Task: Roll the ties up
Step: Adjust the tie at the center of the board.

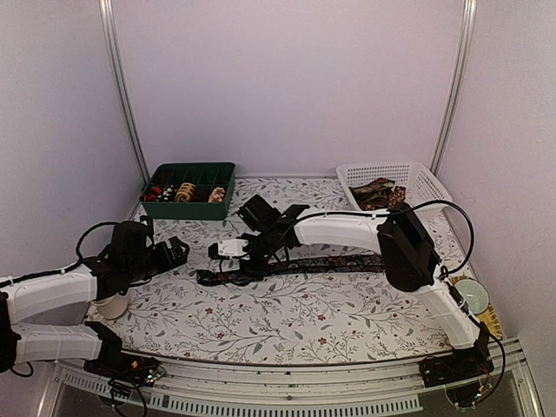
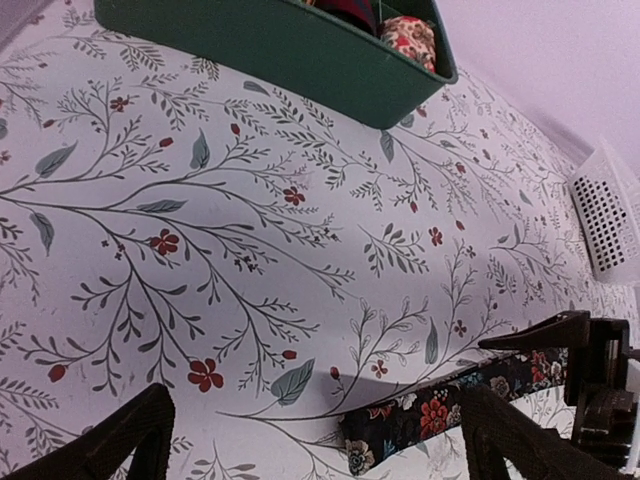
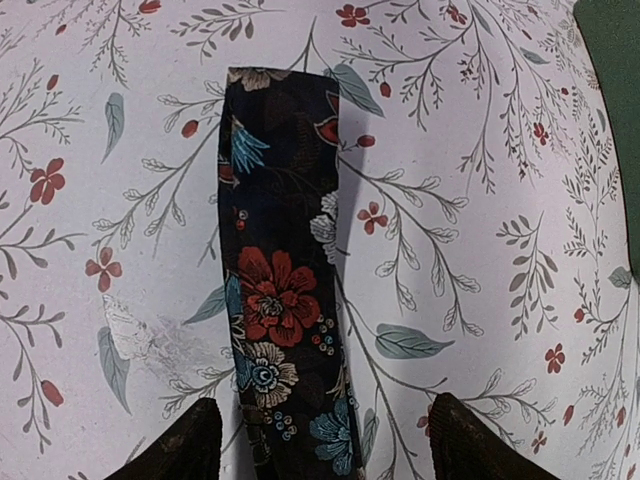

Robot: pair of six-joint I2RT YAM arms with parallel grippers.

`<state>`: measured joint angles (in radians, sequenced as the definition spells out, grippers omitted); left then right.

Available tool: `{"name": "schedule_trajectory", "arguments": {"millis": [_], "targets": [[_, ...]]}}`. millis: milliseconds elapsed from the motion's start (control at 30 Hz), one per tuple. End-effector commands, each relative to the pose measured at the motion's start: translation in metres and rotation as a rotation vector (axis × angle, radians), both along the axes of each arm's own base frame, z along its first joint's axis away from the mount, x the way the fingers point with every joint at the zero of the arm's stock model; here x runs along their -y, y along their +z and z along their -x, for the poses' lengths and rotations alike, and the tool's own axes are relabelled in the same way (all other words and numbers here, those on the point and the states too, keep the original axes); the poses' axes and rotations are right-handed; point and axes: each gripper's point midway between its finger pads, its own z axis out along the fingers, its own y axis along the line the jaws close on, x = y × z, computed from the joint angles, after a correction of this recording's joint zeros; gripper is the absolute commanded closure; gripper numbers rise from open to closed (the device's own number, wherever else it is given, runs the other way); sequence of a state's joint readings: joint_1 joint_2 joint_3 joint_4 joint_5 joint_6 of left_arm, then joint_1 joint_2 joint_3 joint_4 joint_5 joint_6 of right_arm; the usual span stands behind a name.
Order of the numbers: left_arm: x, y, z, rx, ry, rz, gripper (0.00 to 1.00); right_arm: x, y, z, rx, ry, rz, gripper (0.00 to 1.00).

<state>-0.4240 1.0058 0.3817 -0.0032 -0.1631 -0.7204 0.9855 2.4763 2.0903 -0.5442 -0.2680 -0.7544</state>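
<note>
Necktie (image 1: 295, 268), dark cloth with red and blue flowers, stretched flat across the middle of the floral-printed counter (image 1: 287, 317), running left to right. Right fingers (image 3: 180, 445) spread apart over the strip near its left end, one on each side of the cloth, clamping nothing. Left fingers (image 2: 120, 440) spread wide as well, empty, hovering over bare counter near that same end and apart from it.

Dark green tray (image 1: 187, 209) at the far left corner of the counter, holding a few coiled ties (image 1: 184, 191) in its compartments. White mesh basket (image 1: 417, 178) at the far right, with loose ties (image 1: 375, 193) heaped inside.

Looks like the very start of a roll: reaching for the end of the flat necktie, with the cloth folded double but no curl in it yet.

Needed next, in all likelihood: lowering the right fingers onto the strip, pinching it squarely across its width, then turning the end over on itself for a tight first turn. Probably also worth bringing the left fingers down on the cloth farther along, to keep the strip from sliding or skewing on the smooth counter during the roll.
</note>
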Motion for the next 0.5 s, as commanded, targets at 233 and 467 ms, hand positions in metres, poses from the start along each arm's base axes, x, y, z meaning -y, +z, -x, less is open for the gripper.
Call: {"name": "schedule_trajectory", "arguments": {"millis": [233, 467], "targets": [[-0.007, 0.007, 0.001, 0.021, 0.008, 0.036, 0.00, 0.004, -0.080, 0.029, -0.039, 0.024, 0.130, 0.42], [-0.008, 0.007, 0.001, 0.021, 0.009, 0.044, 0.00, 0.009, -0.090, 0.037, -0.061, 0.023, 0.162, 0.59]]}}
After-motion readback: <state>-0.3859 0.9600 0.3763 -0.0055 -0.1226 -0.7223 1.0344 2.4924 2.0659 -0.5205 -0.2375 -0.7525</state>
